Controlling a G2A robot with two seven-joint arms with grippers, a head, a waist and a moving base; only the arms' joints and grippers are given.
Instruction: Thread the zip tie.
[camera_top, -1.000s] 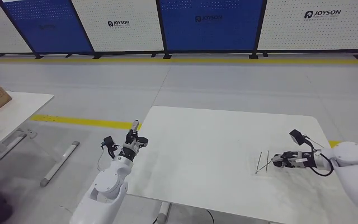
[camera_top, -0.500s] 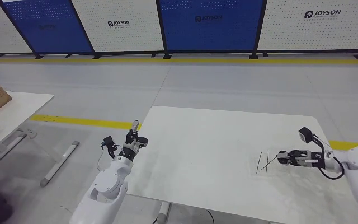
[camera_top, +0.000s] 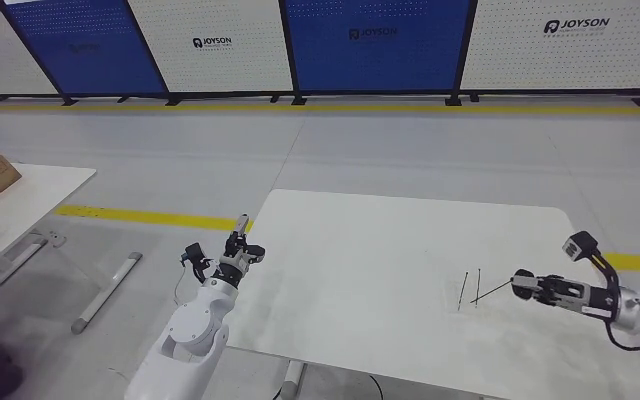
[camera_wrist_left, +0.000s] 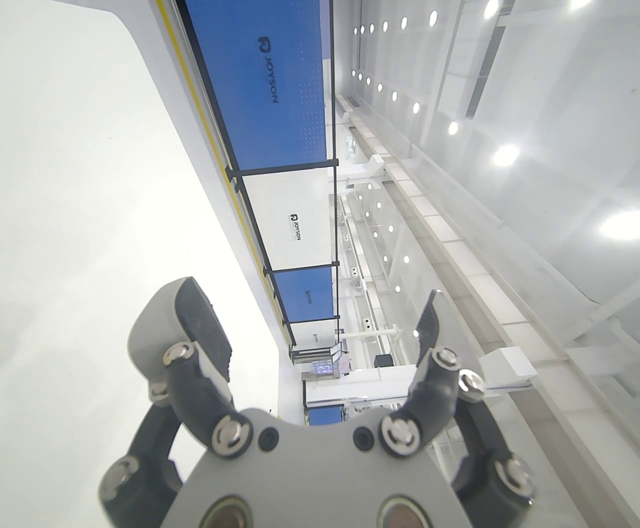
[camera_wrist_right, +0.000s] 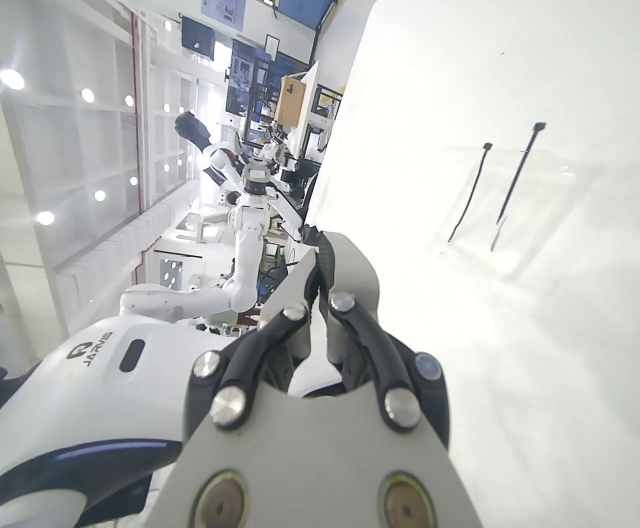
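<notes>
left gripper (camera_wrist_left: 310, 305): fingers apart, at worktop (camera_top: 380, 260) left edge | right gripper (camera_wrist_right: 318, 250): near right edge, fingers together, seemingly pinching 1 zip tie (camera_top: 492, 292) | 2 loose zip ties (camera_wrist_right: 472, 192) lying beside it

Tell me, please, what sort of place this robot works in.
Probably a robotics test hall: blue and white pegboard partitions fence the area, a yellow line marks the floor, and another white robot stands in the background.
</notes>
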